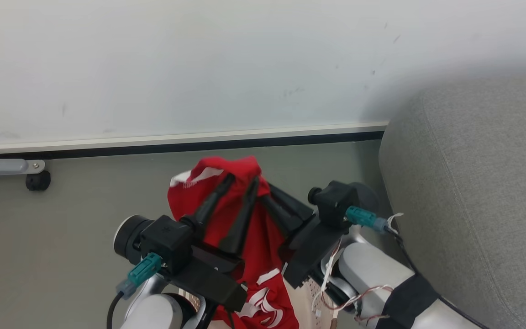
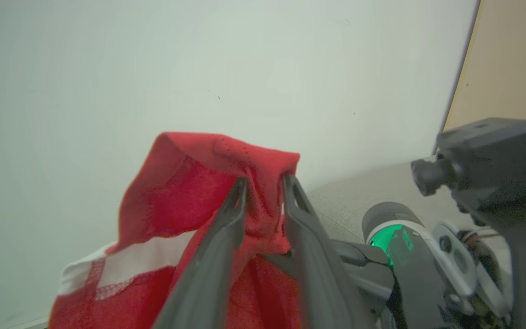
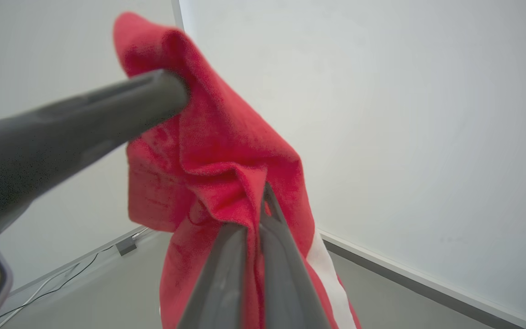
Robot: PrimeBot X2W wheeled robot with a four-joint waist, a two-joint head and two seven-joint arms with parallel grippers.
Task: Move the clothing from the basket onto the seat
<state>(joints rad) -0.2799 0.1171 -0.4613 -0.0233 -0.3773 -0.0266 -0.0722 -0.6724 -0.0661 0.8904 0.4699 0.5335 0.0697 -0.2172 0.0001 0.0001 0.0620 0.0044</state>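
Observation:
One piece of the red clothing [image 1: 219,196] with white stripes hangs in the air between both grippers, above the basket [image 1: 312,292], of which a cream perforated strip shows at the bottom. My left gripper [image 1: 242,179] points up into the top fold; in the left wrist view its jaws [image 2: 266,179] stand parted, with the clothing [image 2: 185,192] lying loosely between the tips. My right gripper [image 1: 264,186] comes in from the right and is shut on a fold of the clothing [image 3: 226,137], its fingertips [image 3: 263,189] pressed together. The grey seat [image 1: 473,183] stands at the right.
A white wall with a dark baseboard [image 1: 176,146] runs behind the grey floor. A black caster [image 1: 38,180] on a grey leg sits at the far left. The seat's rounded corner is close beside my right forearm [image 1: 381,274].

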